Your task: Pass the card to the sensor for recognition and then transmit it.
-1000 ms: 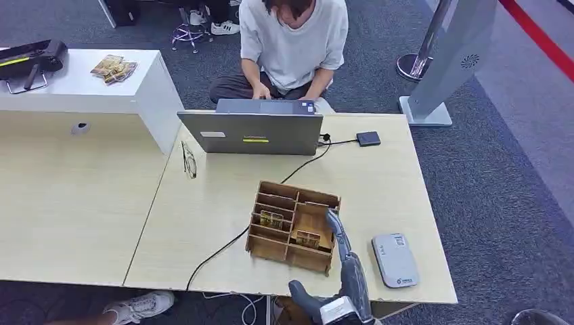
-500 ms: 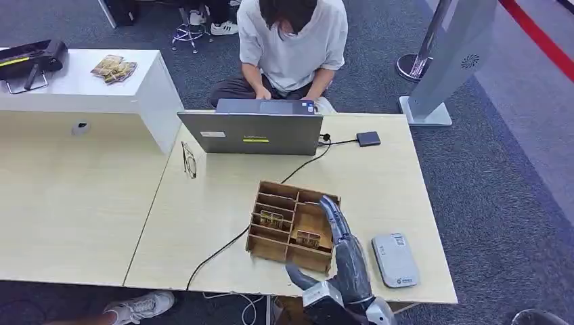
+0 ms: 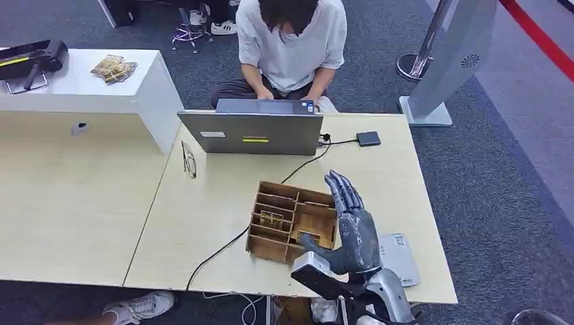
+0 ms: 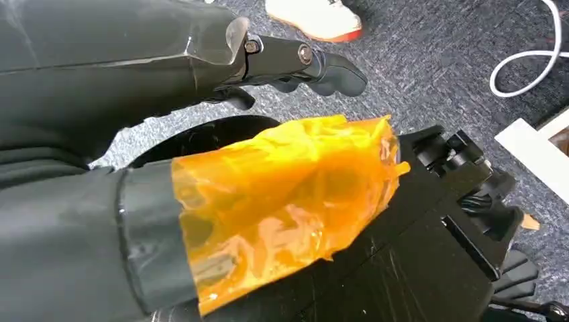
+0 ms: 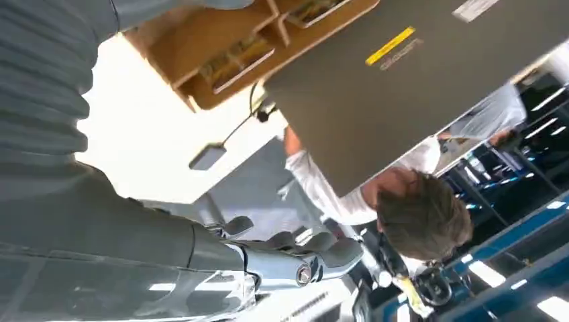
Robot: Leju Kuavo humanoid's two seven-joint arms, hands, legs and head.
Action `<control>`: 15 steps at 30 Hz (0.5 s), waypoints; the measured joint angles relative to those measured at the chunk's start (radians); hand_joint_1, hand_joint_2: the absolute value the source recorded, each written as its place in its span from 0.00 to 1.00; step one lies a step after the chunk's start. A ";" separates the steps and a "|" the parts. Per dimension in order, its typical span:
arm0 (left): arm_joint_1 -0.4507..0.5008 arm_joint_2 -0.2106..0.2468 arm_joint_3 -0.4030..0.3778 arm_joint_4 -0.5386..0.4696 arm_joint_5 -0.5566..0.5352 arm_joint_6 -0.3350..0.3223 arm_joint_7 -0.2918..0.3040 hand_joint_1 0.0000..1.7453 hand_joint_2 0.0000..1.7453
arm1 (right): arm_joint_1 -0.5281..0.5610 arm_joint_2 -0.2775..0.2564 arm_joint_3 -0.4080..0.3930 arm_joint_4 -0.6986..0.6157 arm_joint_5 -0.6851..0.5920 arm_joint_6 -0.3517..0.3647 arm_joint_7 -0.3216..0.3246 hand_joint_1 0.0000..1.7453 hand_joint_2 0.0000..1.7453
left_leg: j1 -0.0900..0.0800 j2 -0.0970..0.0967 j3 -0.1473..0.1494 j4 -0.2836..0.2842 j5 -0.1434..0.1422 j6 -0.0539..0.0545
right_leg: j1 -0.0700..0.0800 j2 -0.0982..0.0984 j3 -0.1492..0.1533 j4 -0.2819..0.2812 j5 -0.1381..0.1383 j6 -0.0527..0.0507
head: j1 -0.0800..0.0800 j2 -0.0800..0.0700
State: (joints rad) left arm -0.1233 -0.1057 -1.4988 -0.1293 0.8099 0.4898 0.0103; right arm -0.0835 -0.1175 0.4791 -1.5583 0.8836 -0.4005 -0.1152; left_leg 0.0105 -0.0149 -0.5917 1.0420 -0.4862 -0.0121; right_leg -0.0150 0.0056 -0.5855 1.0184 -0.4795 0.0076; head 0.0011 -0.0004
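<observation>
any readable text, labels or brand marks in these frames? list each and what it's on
None can be read.
Grey laptop lid: yellow strip and white sticker, print too small; the right wrist view blurs it.
White card reader: small label and blue mark, illegible.
Cards in the wooden compartment box: patterned faces, no legible words.

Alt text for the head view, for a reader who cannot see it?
The right robot hand, empty with fingers spread, hovers over a wooden compartment box holding cards, a grey card reader beside it. Beyond, a person types behind a laptop.
</observation>
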 joint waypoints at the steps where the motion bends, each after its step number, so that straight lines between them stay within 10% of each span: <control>1: 0.000 0.000 0.000 0.000 0.001 -0.001 0.000 0.00 0.00 | -0.006 0.000 -0.003 0.005 0.020 0.001 0.008 0.00 1.00 | 0.000 0.000 0.000 0.000 0.000 0.000 | 0.000 0.000 0.000 0.000 0.000 0.000 | 0.000 0.000; 15: -0.001 0.000 -0.001 0.000 0.008 -0.011 0.014 0.00 0.00 | -0.082 -0.001 0.003 0.056 0.314 0.021 0.131 0.00 1.00 | 0.000 0.000 0.000 0.000 0.000 0.000 | 0.000 0.000 0.000 0.000 0.000 0.000 | 0.000 0.000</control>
State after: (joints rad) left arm -0.1240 -0.1057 -1.4996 -0.1293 0.8179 0.4791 0.0240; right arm -0.1650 -0.1183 0.4822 -1.5019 1.1977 -0.3799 0.0157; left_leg 0.0105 -0.0148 -0.5917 1.0421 -0.4861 -0.0121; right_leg -0.0149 0.0057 -0.5854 1.0185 -0.4794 0.0076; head 0.0011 -0.0004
